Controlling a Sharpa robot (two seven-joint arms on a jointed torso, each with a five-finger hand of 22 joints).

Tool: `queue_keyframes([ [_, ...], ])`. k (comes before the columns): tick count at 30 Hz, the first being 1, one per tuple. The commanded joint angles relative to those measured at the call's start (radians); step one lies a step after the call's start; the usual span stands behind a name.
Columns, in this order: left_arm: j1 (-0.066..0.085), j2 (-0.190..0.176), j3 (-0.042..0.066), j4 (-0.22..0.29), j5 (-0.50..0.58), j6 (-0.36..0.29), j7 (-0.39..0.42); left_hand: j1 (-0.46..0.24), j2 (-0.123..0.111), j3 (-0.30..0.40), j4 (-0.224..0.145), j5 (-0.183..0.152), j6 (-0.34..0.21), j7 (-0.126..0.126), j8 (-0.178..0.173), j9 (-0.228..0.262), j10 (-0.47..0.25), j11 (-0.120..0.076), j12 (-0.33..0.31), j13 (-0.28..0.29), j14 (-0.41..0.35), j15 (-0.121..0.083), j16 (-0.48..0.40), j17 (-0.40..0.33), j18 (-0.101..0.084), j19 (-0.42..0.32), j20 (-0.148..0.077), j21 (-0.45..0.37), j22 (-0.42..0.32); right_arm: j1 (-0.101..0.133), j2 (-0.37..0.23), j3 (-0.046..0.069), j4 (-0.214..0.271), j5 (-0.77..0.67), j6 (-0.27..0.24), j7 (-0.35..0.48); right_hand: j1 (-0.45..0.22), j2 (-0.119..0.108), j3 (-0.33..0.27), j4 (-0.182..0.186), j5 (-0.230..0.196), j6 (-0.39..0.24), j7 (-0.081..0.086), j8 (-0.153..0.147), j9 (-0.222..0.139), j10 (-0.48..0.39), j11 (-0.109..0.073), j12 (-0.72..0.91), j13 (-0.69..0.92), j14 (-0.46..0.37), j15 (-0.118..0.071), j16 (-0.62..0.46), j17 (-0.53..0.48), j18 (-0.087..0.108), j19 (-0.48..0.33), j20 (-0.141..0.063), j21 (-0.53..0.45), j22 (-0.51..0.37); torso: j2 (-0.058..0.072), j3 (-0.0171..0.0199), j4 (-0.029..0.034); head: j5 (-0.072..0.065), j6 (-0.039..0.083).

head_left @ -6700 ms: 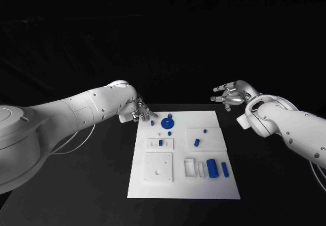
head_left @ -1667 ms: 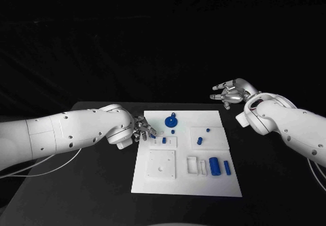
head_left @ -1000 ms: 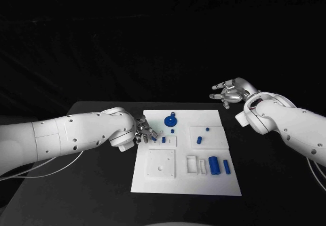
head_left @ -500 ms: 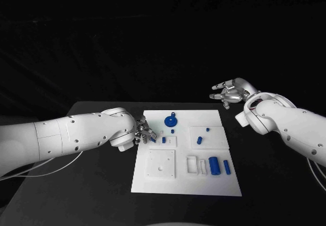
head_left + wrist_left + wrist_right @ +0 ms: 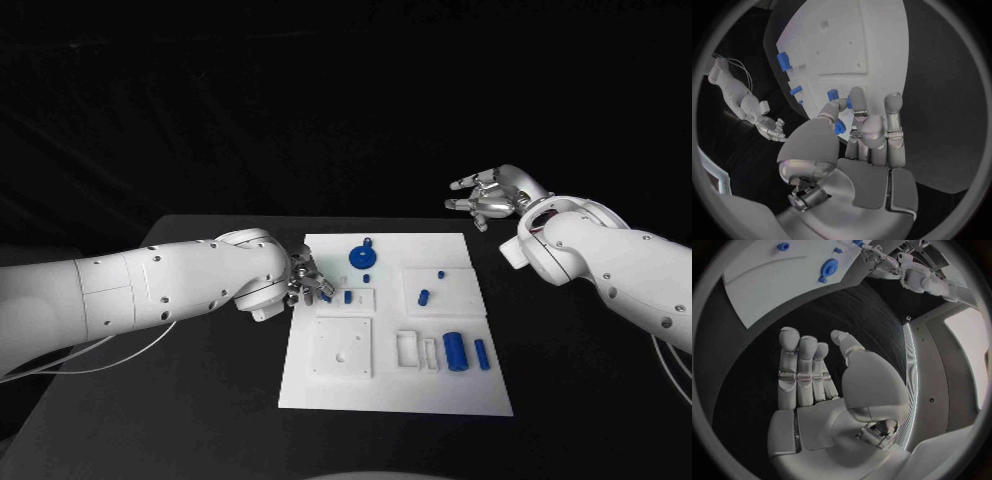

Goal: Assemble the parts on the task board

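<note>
White rectangular task board (image 5: 394, 390) lies mid-table on the black table (image 5: 173, 400). Left silver hand (image 5: 303, 279) sits at the board's 9 o'clock edge, pinching a small blue part (image 5: 839, 126) between thumb and fingers, other fingers resting near the board surface. Right silver hand (image 5: 490, 197) hovers off the board's 1 o'clock corner, fingers apart, holding nothing. Round blue disc part (image 5: 362, 257) at board's 12 o'clock; two blue cylinders (image 5: 456, 352) at 4 o'clock
</note>
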Motion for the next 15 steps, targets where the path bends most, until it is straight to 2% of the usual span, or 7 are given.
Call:
queue_keyframes([
  [1, -0.004, 0.003, -0.001, 0.0, -0.007, 0.016, 0.002, 0.004, 0.011, 0.092, -0.095, 0.001, 0.061, -0.059, -0.005, -0.001, 0.043, -0.012, 0.002, 0.0, 0.004, -0.002, 0.0, 0.0, 0.009, 0.002, -0.001, 0.005, 0.016, -0.001, -0.001, 0.0, 0.002, -0.002, 0.004, 0.007, -0.01, 0.0, 0.009, 0.001, 0.005, 0.019, 0.008, 0.0, 0.001, -0.004, 0.0, -0.001, 0.0, 0.007, -0.003, -0.007, 0.001, 0.016, 0.041, -0.003, 0.006, 0.028, 0.0, -0.0001, 0.0001, -0.001, 0.001],
  [12, -0.006, 0.003, -0.001, 0.001, -0.007, 0.033, -0.003, 0.005, 0.013, 0.09, -0.093, -0.008, 0.06, -0.058, -0.007, -0.004, 0.043, -0.012, 0.002, 0.001, 0.004, -0.002, 0.0, -0.001, 0.009, 0.003, -0.001, 0.005, 0.016, -0.001, -0.002, 0.0, 0.002, -0.002, 0.005, 0.006, -0.01, 0.0, 0.009, 0.001, 0.005, 0.019, 0.008, 0.0, 0.001, -0.004, 0.0, -0.001, 0.0, 0.007, -0.003, -0.007, 0.001, 0.016, 0.041, -0.003, 0.006, 0.028, 0.0, 0.0003, 0.0003, 0.002, -0.004],
  [15, -0.006, 0.003, -0.001, 0.002, -0.007, 0.035, -0.004, 0.005, 0.013, 0.09, -0.093, -0.008, 0.06, -0.058, -0.007, -0.004, 0.043, -0.012, 0.002, 0.001, 0.004, -0.002, 0.0, -0.001, 0.009, 0.003, -0.001, 0.005, 0.016, -0.001, -0.002, 0.0, 0.002, -0.002, 0.005, 0.006, -0.01, 0.0, 0.009, 0.001, 0.005, 0.019, 0.008, 0.0, 0.001, -0.004, 0.0, -0.001, 0.0, 0.007, -0.003, -0.007, 0.001, 0.016, 0.041, -0.003, 0.006, 0.028, 0.0, -0.0007, 0.001, 0.003, -0.006],
])
